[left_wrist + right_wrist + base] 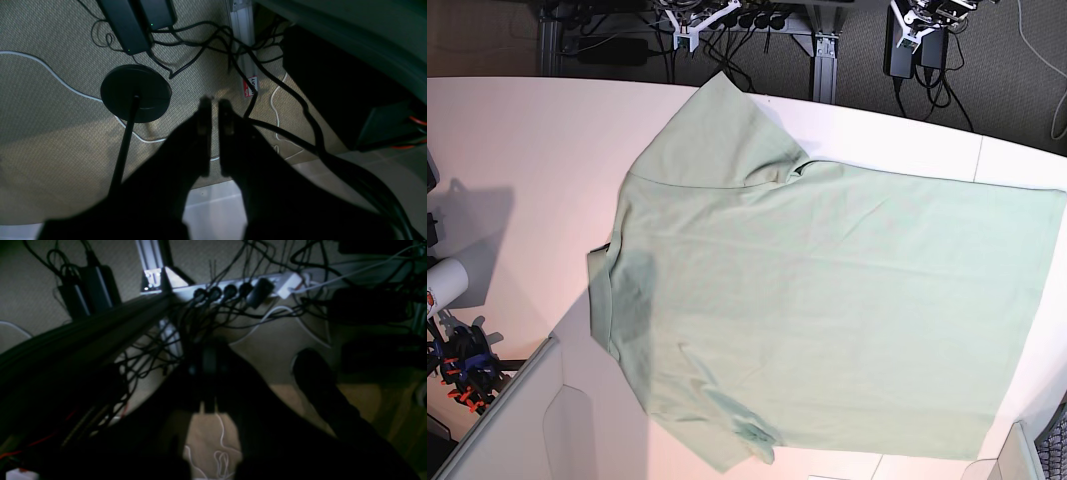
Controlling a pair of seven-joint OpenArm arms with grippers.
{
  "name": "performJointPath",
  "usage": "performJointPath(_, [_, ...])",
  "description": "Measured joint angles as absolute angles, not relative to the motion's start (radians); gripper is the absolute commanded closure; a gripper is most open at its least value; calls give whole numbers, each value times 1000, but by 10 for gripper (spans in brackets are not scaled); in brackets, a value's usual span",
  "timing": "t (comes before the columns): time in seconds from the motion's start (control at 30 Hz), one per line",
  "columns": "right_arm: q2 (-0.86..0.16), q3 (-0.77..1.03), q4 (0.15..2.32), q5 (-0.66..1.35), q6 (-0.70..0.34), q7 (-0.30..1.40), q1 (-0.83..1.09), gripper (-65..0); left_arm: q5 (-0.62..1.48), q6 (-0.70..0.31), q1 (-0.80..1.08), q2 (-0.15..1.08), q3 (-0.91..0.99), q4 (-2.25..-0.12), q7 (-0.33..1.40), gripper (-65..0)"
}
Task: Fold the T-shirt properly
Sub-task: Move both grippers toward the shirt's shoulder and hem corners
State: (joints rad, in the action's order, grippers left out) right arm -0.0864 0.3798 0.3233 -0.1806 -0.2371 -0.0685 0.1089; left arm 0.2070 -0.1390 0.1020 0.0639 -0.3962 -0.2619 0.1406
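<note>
The pale mint-green T-shirt [827, 300] lies spread flat on the white table [517, 150], collar to the left, hem to the right, one sleeve toward the far edge and one toward the near edge. Both arms hang beyond the table's far edge, away from the shirt. My left gripper [215, 103] points down at the carpet, its fingers almost together with nothing between them; in the base view it shows at the top right [919, 22]. My right gripper [210, 361] is dark and shut above the floor cables, and shows at the top left [689, 22].
Below the arms are a black round stand base [136, 93], power adapters [133, 23], a power strip [247, 286] and many cables. A white cylinder [442, 285] and orange-black clamps [462, 372] sit at the table's left edge. A white panel [527, 420] stands front left.
</note>
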Motion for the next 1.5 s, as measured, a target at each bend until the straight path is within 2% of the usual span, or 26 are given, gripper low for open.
performJointPath(0.4, [-111, 378, 327, -181, -255, -72, 118, 0, 206, -139, 103, 64, -396, -262, 126, -37])
performJointPath(0.57, [-110, 376, 350, -181, -262, -73, 142, 0, 206, -139, 117, 64, -396, -263, 59, -37])
performJointPath(0.8, [-113, 280, 437, -181, -265, -72, 226, 0, 205, -139, 160, 67, -396, -273, 0, -37])
performJointPath(1.13, [-133, 116, 620, -173, -266, -72, 387, 0, 255, -139, 255, 119, -396, -434, -9, -36])
performJointPath(1.3, [-167, 95, 720, -85, -266, -72, 461, 0, 286, -143, 341, 158, -382, -574, -27, -36])
performJointPath(1.5, [-205, 93, 901, 4, -277, -25, 585, 0, 326, -342, 480, 191, -218, -799, -7, -35])
